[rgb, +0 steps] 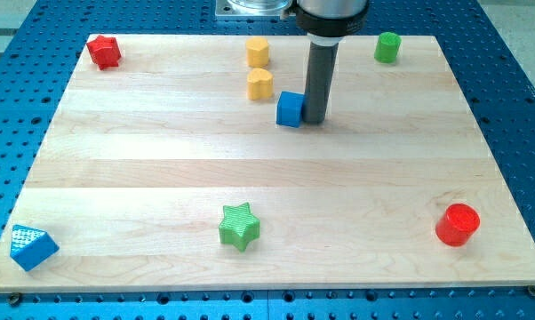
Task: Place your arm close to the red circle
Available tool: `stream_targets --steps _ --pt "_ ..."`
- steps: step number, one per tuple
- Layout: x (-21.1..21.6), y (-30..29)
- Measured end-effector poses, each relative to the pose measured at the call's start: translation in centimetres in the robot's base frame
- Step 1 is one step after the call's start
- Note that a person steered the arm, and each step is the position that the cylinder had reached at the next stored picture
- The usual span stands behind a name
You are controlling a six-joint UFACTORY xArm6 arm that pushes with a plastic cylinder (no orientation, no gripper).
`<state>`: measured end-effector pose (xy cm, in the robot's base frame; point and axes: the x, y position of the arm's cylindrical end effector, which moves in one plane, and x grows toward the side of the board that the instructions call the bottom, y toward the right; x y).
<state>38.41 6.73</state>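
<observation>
Red circle (458,224) sits near the table's (161,169) lower right; my tip (315,120), a bare rod with no end effector, touches the blue cube (291,109).

Blocks on board (116,178) — two red (103,52), two yellow (258,52), two green (239,226), two blue (291,108).

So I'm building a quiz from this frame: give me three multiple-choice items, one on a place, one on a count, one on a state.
1. Where is the red circle?
A. view's top left
B. view's bottom right
C. centre

2. How many yellow blocks?
A. one
B. two
C. three

3. My tip is:
A. right beside the blue cube
B. touching the green star
C. over the red circle

Key: 1 B, it sits near the bottom right corner of the board. 2 B, a pair stands near the top. 3 A, it stands at the cube's right side.
</observation>
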Motion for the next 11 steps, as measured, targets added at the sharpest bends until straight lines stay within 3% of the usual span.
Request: stream_targets --steps 1,5,7,8,10,11 --pt "-0.5 2.3" --pt "-0.9 -2.6" --pt "0.3 -1.8" --pt "7.2 5.8" --pt "13.1 27.6" --pt "17.5 24.0"
